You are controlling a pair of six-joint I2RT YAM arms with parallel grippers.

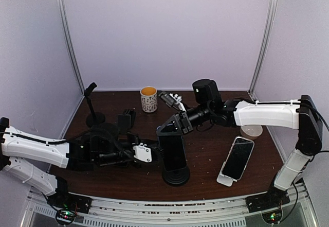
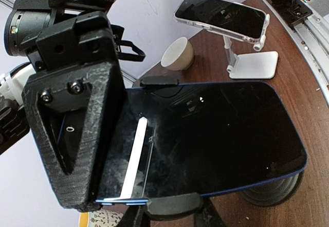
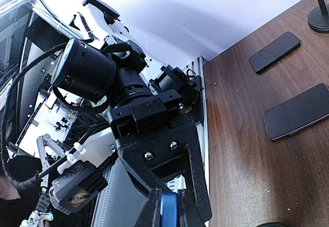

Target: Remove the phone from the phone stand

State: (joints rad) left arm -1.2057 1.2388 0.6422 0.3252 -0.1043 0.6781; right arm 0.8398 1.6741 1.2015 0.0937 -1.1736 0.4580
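Note:
A dark phone (image 1: 174, 155) with a blue edge stands upright in the black phone stand (image 1: 176, 177) at the table's middle front. My right gripper (image 1: 172, 130) is shut on the phone's top end; the right wrist view shows the blue edge (image 3: 168, 210) pinched between its fingers (image 3: 154, 212). In the left wrist view the phone's screen (image 2: 216, 139) is large in the frame, with the stand's side clamp (image 2: 172, 205) on its lower edge. My left gripper (image 1: 156, 154) is at the phone's left side, and its fingers (image 2: 138, 217) appear closed on that clamp.
A second phone (image 1: 237, 157) leans on a white stand (image 1: 226, 179) at the right. A patterned mug (image 1: 148, 99) stands at the back and a white bowl (image 1: 252, 130) at the right. A black pole stand (image 1: 94, 118) is back left. Two phones (image 3: 303, 111) lie flat at the left, in front of it.

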